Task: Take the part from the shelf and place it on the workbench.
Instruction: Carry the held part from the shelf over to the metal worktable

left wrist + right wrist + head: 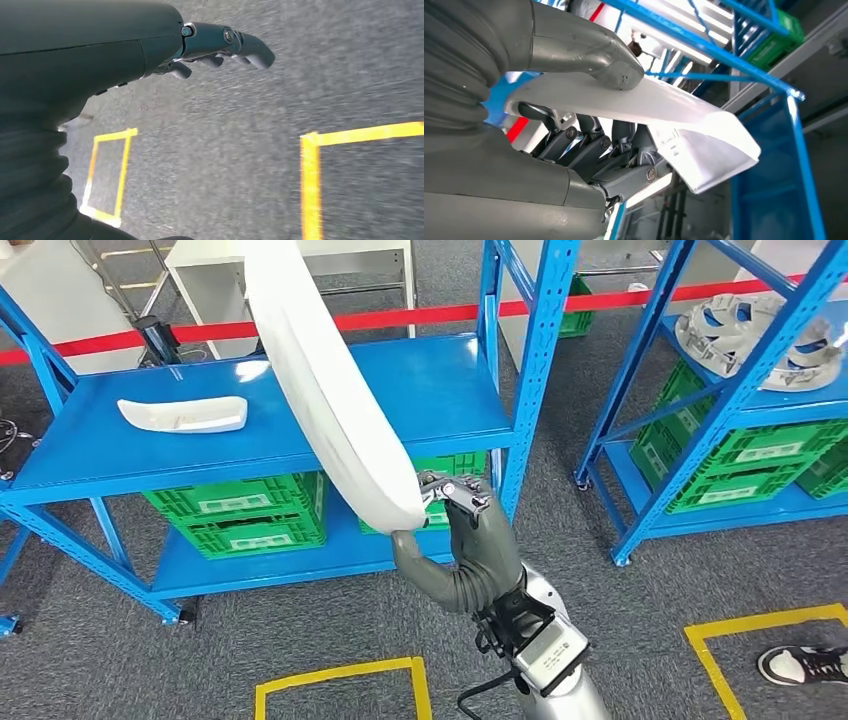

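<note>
Honestly, the right hand [462, 540] pinches the long white curved part [325, 390] by one end, so it could lever loose.

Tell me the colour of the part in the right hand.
White part, best seen in the head view.
</note>
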`<state>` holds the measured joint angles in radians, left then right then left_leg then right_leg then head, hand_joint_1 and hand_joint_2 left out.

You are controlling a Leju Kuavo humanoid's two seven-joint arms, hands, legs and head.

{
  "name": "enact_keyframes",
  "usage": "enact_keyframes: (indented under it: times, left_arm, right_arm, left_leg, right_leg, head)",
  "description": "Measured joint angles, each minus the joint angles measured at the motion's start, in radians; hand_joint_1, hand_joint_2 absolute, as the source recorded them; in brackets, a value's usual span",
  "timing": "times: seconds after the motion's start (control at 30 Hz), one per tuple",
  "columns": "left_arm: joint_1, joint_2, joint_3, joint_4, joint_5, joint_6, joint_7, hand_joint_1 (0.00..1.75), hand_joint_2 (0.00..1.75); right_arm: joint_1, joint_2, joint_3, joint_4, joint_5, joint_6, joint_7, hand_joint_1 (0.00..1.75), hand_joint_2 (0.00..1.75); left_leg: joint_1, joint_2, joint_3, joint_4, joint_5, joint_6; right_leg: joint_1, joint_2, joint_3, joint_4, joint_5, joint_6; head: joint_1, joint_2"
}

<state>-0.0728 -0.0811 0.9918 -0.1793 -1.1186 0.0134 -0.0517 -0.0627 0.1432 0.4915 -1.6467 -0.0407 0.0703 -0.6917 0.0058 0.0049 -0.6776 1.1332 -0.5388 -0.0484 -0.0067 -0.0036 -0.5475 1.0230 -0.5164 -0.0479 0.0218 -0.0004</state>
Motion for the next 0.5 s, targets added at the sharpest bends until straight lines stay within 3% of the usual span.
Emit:
enact_keyframes:
  times: [0.03,0.07,0.1,0.13,0.2,0.27,0.3,0.37,0.4,0.43,0.5]
  left_arm:
    - [0.001,-0.001,0.0,0.001,0.005,0.001,-0.007,0.0,1.75]
    - [0.001,-0.002,0.0,0.001,0.009,0.003,-0.013,0.0,1.75]
    - [0.001,-0.003,0.0,0.002,0.011,0.004,-0.017,0.0,1.75]
    - [0.0,-0.004,0.0,0.002,0.013,0.005,-0.02,0.0,1.75]
    - [-0.001,-0.006,0.0,0.003,0.019,0.007,-0.021,0.0,1.75]
    - [-0.006,-0.008,0.0,0.003,0.021,0.009,-0.011,0.0,1.75]
    - [-0.008,-0.009,0.0,0.003,0.019,0.01,0.0,0.0,1.75]
    - [-0.008,-0.011,0.0,0.003,0.007,0.012,0.033,0.0,1.75]
    - [-0.007,-0.012,0.0,0.004,-0.001,0.012,0.049,0.0,1.75]
    - [-0.005,-0.013,0.0,0.004,-0.007,0.013,0.065,0.0,1.75]
    - [-0.002,-0.014,0.0,0.005,-0.012,0.015,0.086,0.0,1.75]
  right_arm:
    - [0.01,-0.006,-0.001,-0.001,0.002,-0.003,-0.002,1.75,1.75]
    - [0.02,-0.012,-0.003,-0.002,0.003,-0.005,-0.003,1.75,1.75]
    - [0.027,-0.019,-0.005,-0.002,0.006,-0.006,-0.004,1.75,1.75]
    - [0.032,-0.024,-0.007,-0.002,0.01,-0.007,-0.004,1.75,1.75]
    - [0.036,-0.033,-0.011,-0.006,0.019,-0.011,-0.004,1.75,1.75]
    - [0.037,-0.04,-0.019,-0.019,0.024,-0.016,-0.003,1.75,1.75]
    - [0.038,-0.045,-0.024,-0.029,0.025,-0.017,-0.002,1.75,1.75]
    - [0.047,-0.056,-0.035,-0.048,0.03,-0.017,0.002,1.75,1.75]
    - [0.054,-0.063,-0.041,-0.056,0.031,-0.016,0.005,1.75,1.75]
    - [0.062,-0.071,-0.046,-0.062,0.034,-0.014,0.006,1.75,1.75]
    - [0.071,-0.085,-0.055,-0.068,0.038,-0.009,0.006,1.75,1.75]
  left_leg:
    - [0.002,0.0,-0.012,0.063,-0.045,-0.005]
    - [0.003,0.0,-0.018,0.12,-0.069,-0.008]
    - [0.003,0.0,-0.014,0.158,-0.069,-0.009]
    - [0.004,-0.001,0.004,0.166,-0.048,-0.009]
    - [0.004,-0.002,0.088,0.082,0.005,-0.005]
    - [0.0,-0.006,0.195,-0.066,-0.005,0.005]
    - [-0.003,-0.008,0.226,-0.118,-0.02,0.012]
    - [-0.008,-0.009,0.231,-0.15,-0.024,0.029]
    - [-0.007,-0.006,0.222,-0.152,-0.013,0.038]
    - [-0.006,-0.002,0.211,-0.153,-0.001,0.049]
    - [-0.004,0.005,0.181,-0.154,0.026,0.064]
  right_leg:
    - [0.0,0.0,-0.015,0.001,0.012,-0.001]
    - [0.0,0.0,-0.03,0.002,0.024,0.0]
    - [0.0,-0.001,-0.046,0.004,0.036,0.002]
    - [0.0,-0.002,-0.062,0.006,0.048,0.004]
    - [0.0,-0.001,-0.09,0.012,0.07,0.01]
    - [0.002,-0.001,-0.107,0.015,0.09,0.021]
    - [0.002,-0.003,-0.109,0.014,0.101,0.027]
    - [0.002,-0.005,-0.11,0.005,0.122,0.041]
    - [0.0,-0.004,-0.114,0.006,0.122,0.047]
    - [-0.001,-0.003,-0.121,0.018,0.102,0.053]
    - [-0.003,0.001,-0.146,0.102,0.003,0.063]
  head:
    - [0.0,0.0]
    - [0.0,0.0]
    - [0.0,0.0]
    - [0.0,0.0]
    - [0.0,0.0]
    - [0.0,0.0]
    - [0.0,0.0]
    - [0.0,0.0]
    - [0.0,0.0]
    - [0.001,0.0]
    - [0.003,0.0]
